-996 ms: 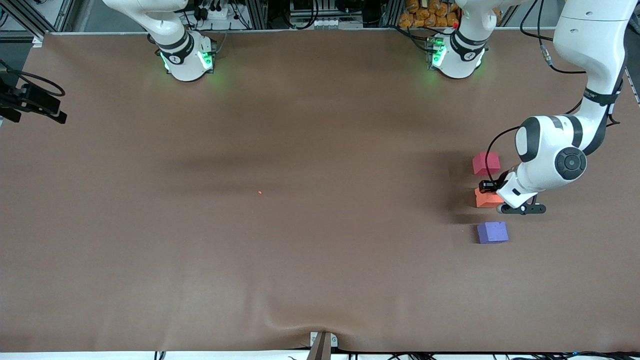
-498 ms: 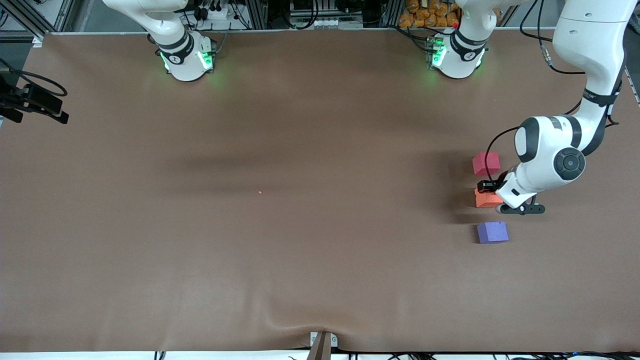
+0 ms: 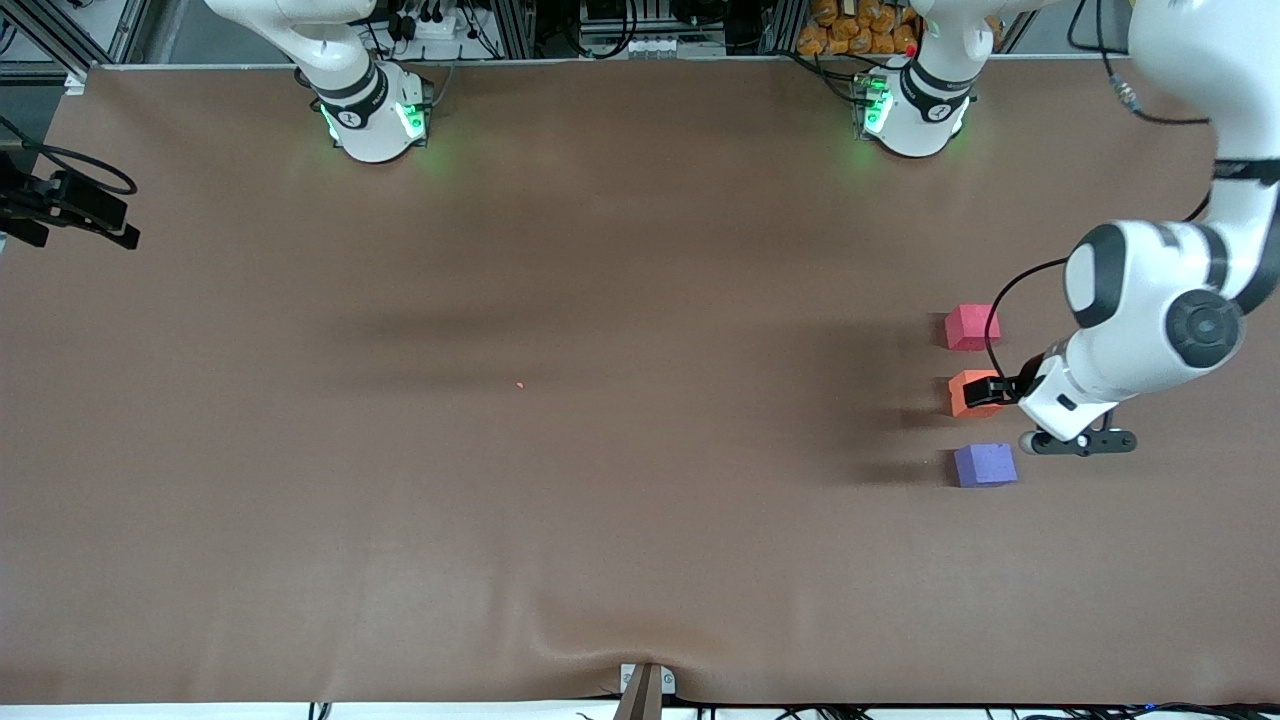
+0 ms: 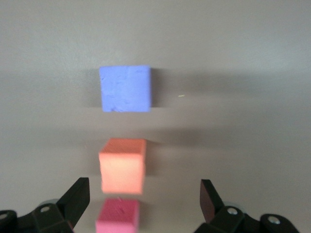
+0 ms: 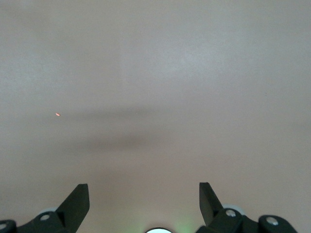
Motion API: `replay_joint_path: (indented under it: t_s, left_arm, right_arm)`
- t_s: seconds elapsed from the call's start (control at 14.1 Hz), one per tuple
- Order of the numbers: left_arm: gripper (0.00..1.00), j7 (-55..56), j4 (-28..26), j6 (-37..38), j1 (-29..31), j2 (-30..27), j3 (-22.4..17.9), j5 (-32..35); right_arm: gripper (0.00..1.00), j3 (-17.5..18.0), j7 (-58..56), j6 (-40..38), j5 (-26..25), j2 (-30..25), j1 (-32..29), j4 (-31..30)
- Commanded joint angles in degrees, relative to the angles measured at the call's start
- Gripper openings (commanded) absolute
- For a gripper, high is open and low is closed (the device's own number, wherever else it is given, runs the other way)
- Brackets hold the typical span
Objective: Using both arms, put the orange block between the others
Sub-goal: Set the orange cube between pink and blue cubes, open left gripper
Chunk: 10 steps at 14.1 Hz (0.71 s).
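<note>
Below the open left tool (image 4: 143,201), orange block (image 4: 122,165) lies free.

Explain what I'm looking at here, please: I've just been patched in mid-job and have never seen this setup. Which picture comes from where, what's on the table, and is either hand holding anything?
These are two white robot arms reaching in from opposite ends of a brown table. The wide picture comes from a high camera facing them. The two close-ups come from cameras on each arm's wrist, looking down past that arm's own black fingers.

Three small cubes sit in a row toward the left arm's end of the table: the red-pink cube farthest from the front camera, the orange block in the middle, the purple cube nearest.

The left hand is open above the row, over the orange block and the red-pink cube, and holds nothing; the orange block rests on the table by itself. The right hand is also open and empty, over bare table; that arm waits.
</note>
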<state>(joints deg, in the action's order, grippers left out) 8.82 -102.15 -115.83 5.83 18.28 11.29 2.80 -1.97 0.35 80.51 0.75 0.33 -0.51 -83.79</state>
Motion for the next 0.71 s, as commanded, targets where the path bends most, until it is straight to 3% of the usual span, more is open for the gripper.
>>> replay_joint_path:
  t_s: [0.0,0.28,0.64]
  left_arm:
    - [1.00,5.50,10.18,11.30,0.15,-2.02,3.47,1.06]
    - [1.00,4.64,19.52,20.81,0.50,-4.92,4.09,1.33]
    - [1.00,4.37,22.00,25.65,0.68,-9.74,4.09,0.45]
  right_arm:
    - [1.00,-0.58,0.17,0.44,0.22,-0.59,0.68,-0.85]
    - [1.00,-0.49,0.26,0.53,0.22,-0.59,0.68,-0.50]
    - [1.00,-0.49,0.52,0.53,0.13,-0.59,1.82,-0.50]
